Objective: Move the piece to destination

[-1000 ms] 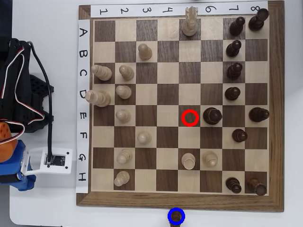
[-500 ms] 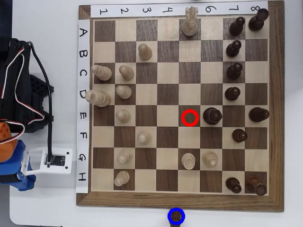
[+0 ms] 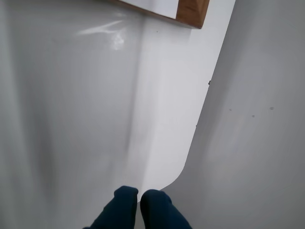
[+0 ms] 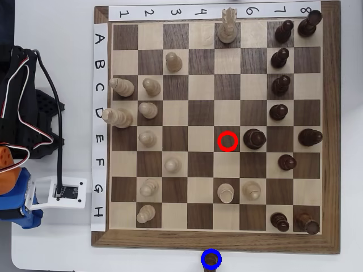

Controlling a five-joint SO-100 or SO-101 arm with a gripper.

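Gripper (image 3: 139,196): two dark blue fingertips pressed together, nothing between them, over bare white table (image 3: 71,119) near its rounded corner. Overhead: one dark pawn (image 4: 211,259) sits inside the blue ring (image 4: 211,251), off the board's (image 4: 215,239) lower edge. One red ring (image 4: 227,141) on row E, empty. Twelve pale pieces and ten dark pieces counted on the board.

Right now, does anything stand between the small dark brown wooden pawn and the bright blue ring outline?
Nothing visible: the pawn already sits inside the blue ring, just below the wooden chessboard in the overhead view.
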